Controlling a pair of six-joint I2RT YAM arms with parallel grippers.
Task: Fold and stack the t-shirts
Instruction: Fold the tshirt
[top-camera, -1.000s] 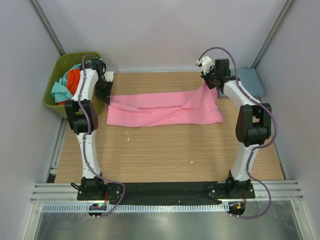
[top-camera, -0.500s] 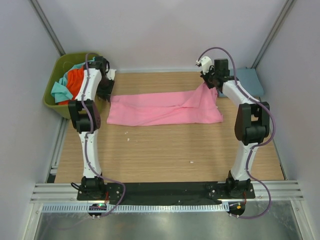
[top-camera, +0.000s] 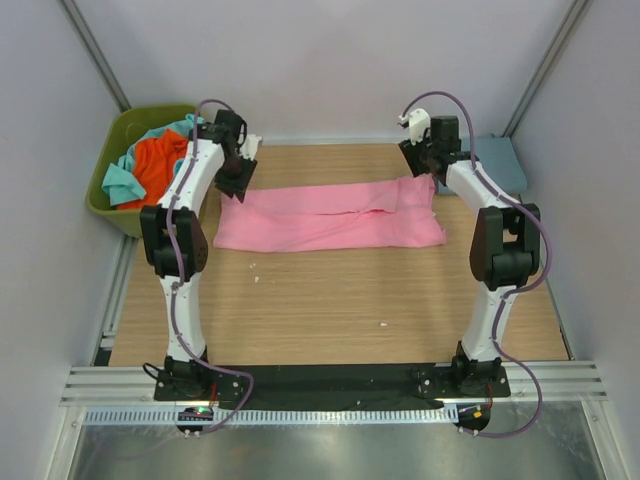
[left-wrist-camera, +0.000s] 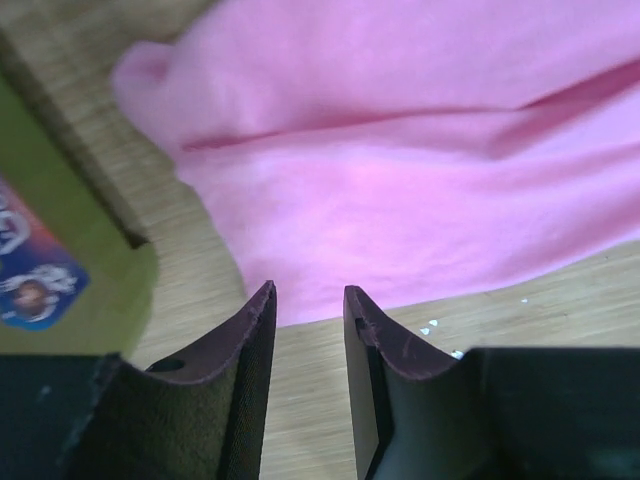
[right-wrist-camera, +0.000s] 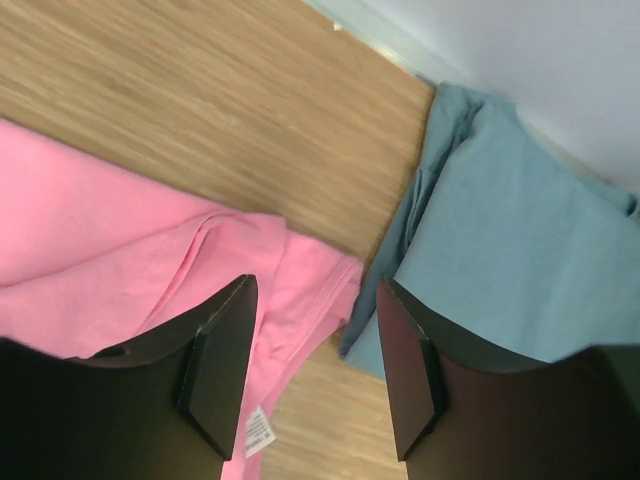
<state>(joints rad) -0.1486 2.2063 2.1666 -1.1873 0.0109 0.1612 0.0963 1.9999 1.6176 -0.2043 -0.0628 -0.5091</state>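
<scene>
The pink t-shirt (top-camera: 330, 215) lies flat across the back of the table as a long folded band. My left gripper (top-camera: 238, 180) hovers over its left end, open. In the left wrist view the pink t-shirt (left-wrist-camera: 400, 150) lies just beyond my left gripper (left-wrist-camera: 305, 300), with only bare wood between the fingers. My right gripper (top-camera: 425, 168) is open above the shirt's right end. In the right wrist view my right gripper (right-wrist-camera: 315, 300) straddles the hem corner of the pink t-shirt (right-wrist-camera: 100, 260), next to the folded blue-grey t-shirt (right-wrist-camera: 520, 230). Orange (top-camera: 160, 165) and teal (top-camera: 120, 182) t-shirts fill the bin.
The olive-green bin (top-camera: 105, 207) stands off the table's back left corner, close to my left arm; its wall (left-wrist-camera: 60, 260) shows in the left wrist view. The blue-grey t-shirt (top-camera: 497, 162) lies at the back right. Bare wooden table (top-camera: 330, 300) stretches in front of the pink shirt.
Both grippers have opened and let go of the pink shirt. Its raised right end has dropped flat. My left gripper has moved right, away from the bin.
</scene>
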